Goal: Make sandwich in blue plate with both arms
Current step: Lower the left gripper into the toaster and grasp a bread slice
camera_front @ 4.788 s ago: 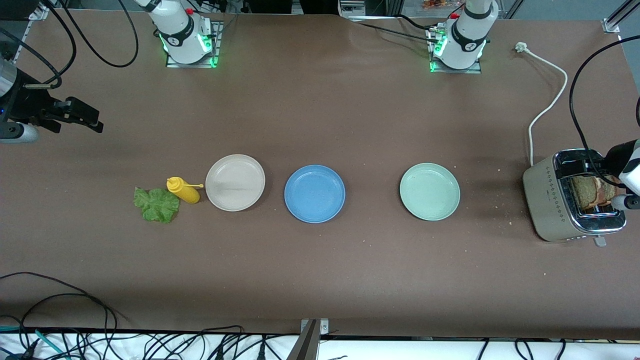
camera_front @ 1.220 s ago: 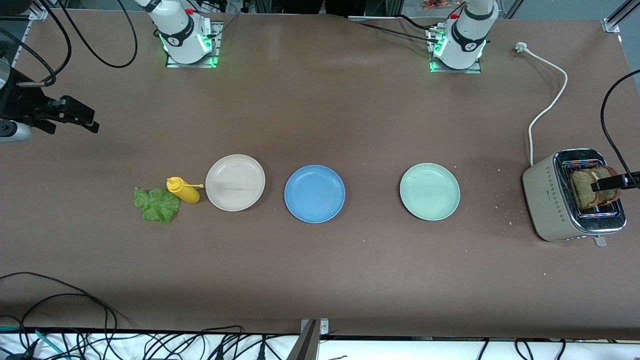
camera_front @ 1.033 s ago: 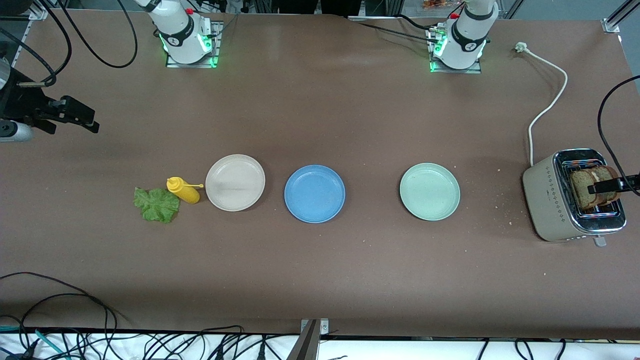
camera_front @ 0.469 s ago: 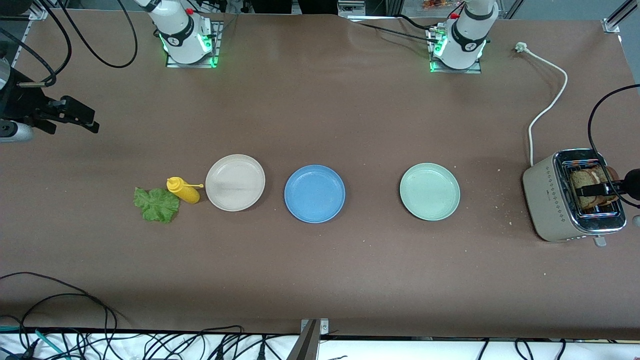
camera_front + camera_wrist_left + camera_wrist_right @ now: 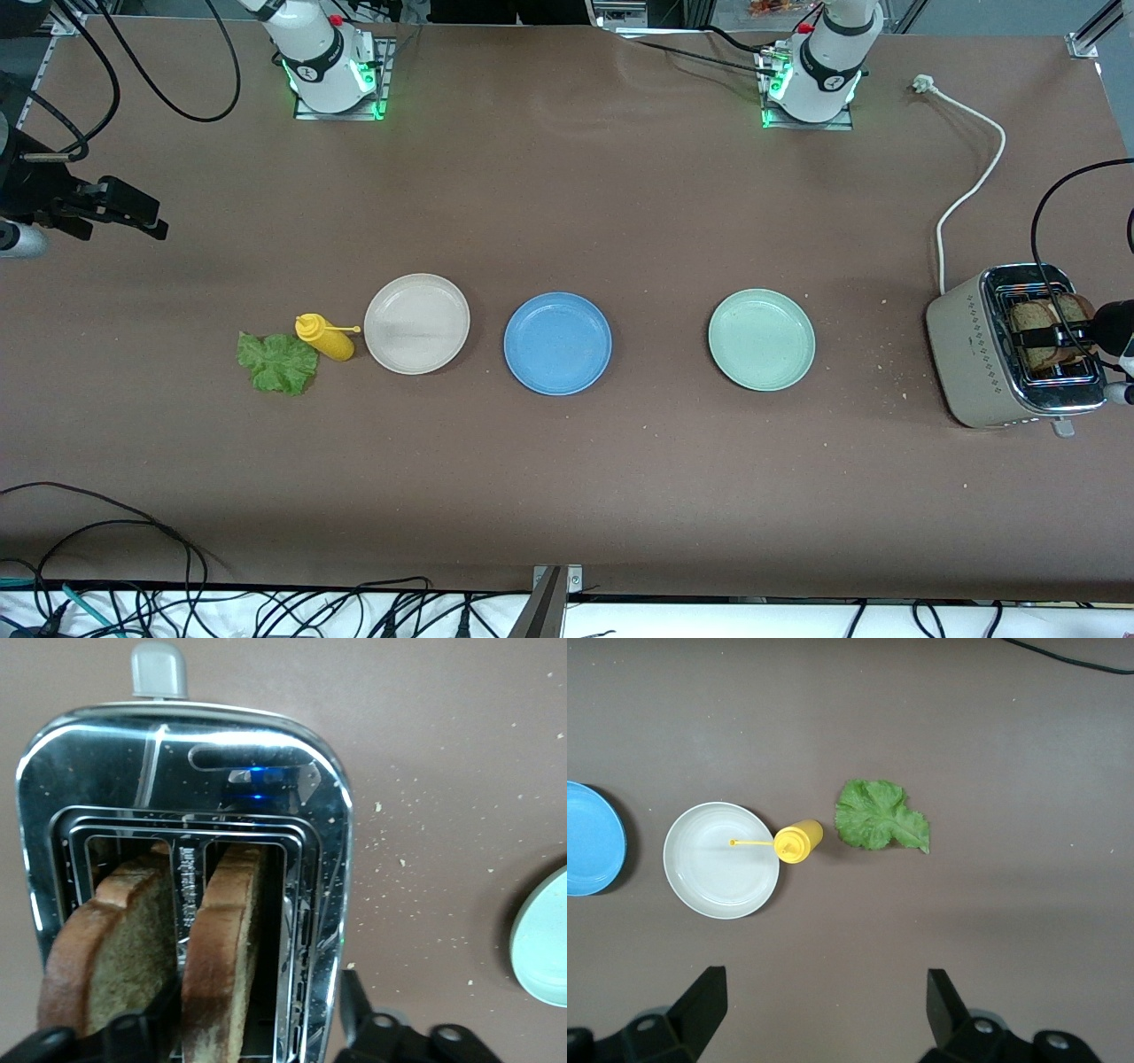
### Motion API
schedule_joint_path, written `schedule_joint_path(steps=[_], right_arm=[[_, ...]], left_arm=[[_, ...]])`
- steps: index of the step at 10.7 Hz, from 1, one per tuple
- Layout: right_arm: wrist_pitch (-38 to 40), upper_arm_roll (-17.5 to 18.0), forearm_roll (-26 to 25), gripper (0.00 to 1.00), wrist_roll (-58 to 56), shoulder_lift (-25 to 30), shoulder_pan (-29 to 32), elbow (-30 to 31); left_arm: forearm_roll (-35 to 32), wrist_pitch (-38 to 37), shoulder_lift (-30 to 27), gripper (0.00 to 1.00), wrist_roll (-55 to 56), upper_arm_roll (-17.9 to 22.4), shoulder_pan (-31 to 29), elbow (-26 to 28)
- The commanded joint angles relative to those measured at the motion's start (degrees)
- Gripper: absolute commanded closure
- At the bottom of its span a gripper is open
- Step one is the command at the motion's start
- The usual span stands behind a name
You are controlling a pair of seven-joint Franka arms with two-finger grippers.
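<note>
Two brown toast slices (image 5: 1050, 330) stand in the slots of a silver toaster (image 5: 979, 354) at the left arm's end of the table. My left gripper (image 5: 1063, 335) is open low over the toaster. In the left wrist view (image 5: 257, 992) one finger sits between the slices and the other outside the toaster's wall, with one slice (image 5: 221, 948) between them. The blue plate (image 5: 557, 343) is empty at mid-table. The green lettuce leaf (image 5: 277, 361) lies toward the right arm's end. My right gripper (image 5: 133, 208) is open and empty above bare table there (image 5: 824, 979).
A yellow squeeze bottle (image 5: 326, 338) lies between the lettuce and a beige plate (image 5: 416, 323). A pale green plate (image 5: 761, 339) lies between the blue plate and the toaster. The toaster's white cord (image 5: 970, 190) runs toward the left arm's base. Crumbs dot the table near the toaster.
My left gripper has come down onto the toaster, its fingers now low around one slice. My right gripper has drifted slightly toward the table's end.
</note>
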State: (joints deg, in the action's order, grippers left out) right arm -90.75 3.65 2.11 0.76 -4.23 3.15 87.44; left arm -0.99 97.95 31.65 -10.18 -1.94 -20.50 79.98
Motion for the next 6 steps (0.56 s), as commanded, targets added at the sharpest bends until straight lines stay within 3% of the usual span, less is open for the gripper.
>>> schedule_joint_path(steps=[1,2,6], right_arm=[[0.7,0.2,0.8,0.00,-0.9,-0.7,0.5,-1.5],[0.7,0.1,0.8,0.00,-0.9,-0.7,0.6,-1.5],[0.6,-0.5,0.8,0.00,-2.0,-1.1,0.6,-1.6]], left_arm=[[-3.8,-1.4,-0.4,0.79,-0.7,-0.2,-0.1,0.5],[-3.8,-1.7,-0.4,0.99,-0.7,-0.2,0.0,0.5],[-3.8,-2.2,-1.3,1.00,-2.8,-0.3,0.0,-0.2]])
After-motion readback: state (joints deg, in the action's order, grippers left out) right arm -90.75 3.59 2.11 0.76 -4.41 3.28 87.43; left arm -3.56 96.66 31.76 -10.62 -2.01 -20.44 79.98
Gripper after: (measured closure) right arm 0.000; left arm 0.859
